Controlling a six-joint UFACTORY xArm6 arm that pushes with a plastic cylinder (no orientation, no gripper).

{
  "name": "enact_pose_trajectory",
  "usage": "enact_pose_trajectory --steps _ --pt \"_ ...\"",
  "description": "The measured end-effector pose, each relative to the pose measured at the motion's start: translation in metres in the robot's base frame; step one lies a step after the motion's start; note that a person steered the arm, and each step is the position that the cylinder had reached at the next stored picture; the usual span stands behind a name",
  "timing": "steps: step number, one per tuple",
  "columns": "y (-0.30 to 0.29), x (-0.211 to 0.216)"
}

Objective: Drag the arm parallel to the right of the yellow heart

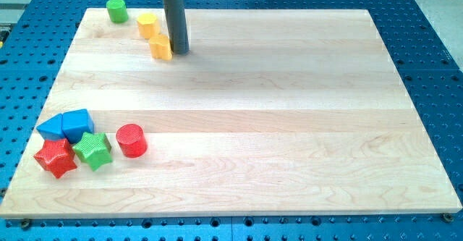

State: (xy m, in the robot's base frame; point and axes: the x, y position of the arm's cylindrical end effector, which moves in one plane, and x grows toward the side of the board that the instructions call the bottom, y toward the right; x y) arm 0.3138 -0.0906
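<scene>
My tip [179,51] is resting on the wooden board [289,125] at the far left of the scene, touching or just beside the right edge of a yellow block [160,47] whose shape I cannot make out for certain; it is probably the yellow heart. A second yellow block [147,25], rounder on top, is sitting just beyond it and slightly left, and a green cylinder [116,10] is standing further left at the far edge. There is no claw on this arm, only the straight dark rod, so nothing is opening or closing. In the near left corner a cluster is lying well apart from the tip: two blue blocks [66,125], a red star [55,157], a green star [92,150] and a red cylinder [132,140]. Judging by the task, the tip is already sitting on the heart's right side, so the step looks nearly done. To do it well, I would be keeping the tip level with the heart and easing slightly rightwards, opening a small gap so the block is not being nudged left into its yellow neighbour.
</scene>
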Motion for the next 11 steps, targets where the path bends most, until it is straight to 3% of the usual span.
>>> enact_pose_trajectory --steps 1,3,8,9,11 --pt "0.044 0.015" --pt "0.13 0.085" --pt "0.127 0.088" --pt "0.102 0.058" --pt "0.099 -0.056"
